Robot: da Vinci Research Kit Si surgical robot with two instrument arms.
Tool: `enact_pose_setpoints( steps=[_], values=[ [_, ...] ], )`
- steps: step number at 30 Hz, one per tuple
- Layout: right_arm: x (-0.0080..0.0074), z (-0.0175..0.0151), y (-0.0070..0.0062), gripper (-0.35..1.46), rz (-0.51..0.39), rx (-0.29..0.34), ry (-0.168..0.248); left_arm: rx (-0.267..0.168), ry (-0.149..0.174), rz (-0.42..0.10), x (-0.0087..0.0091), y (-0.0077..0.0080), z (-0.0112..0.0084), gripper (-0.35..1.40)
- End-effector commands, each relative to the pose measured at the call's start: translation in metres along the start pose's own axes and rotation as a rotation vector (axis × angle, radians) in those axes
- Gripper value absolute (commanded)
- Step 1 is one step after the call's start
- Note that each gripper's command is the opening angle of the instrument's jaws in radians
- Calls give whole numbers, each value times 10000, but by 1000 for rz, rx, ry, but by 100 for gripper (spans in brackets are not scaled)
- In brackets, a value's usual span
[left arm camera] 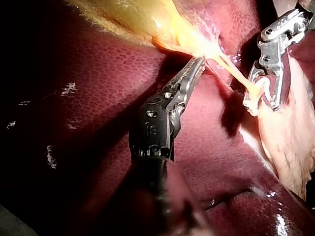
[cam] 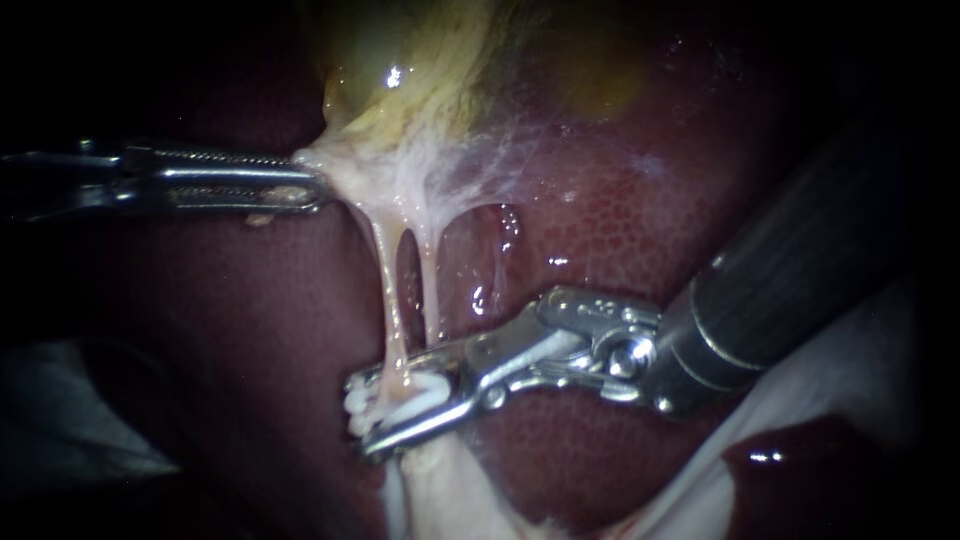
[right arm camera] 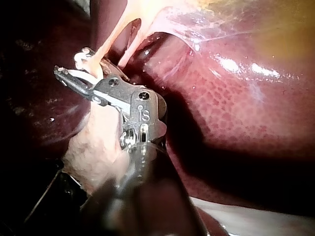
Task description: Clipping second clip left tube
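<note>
white clip (cam: 420,392) in right instrument (cam: 368,418), gallbladder (cam: 405,105) in left instrument (cam: 316,187)

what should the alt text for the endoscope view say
My right instrument holds a white clip in its jaws around the lower end of the left tube, which runs beside the right tube over the dark red liver. My left instrument grips pale tissue just below the yellowish gallbladder, holding it taut.
</note>
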Motion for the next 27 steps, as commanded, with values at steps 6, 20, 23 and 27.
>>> enact_pose_setpoints(
  steps=[6,20,23,27],
  values=[
    [1,-1,0,15,6,1,1,1,1,0,0,0,0,-35],
    [0,-7,-1,-35,12,5,0,4,1,-1,1,0,-1,-35],
    [0,-10,0,-35,24,0,4,4,1,-1,1,0,-1,-35],
    [0,-14,1,-35,37,-22,15,8,2,-1,1,0,-1,-35]
  ],
)
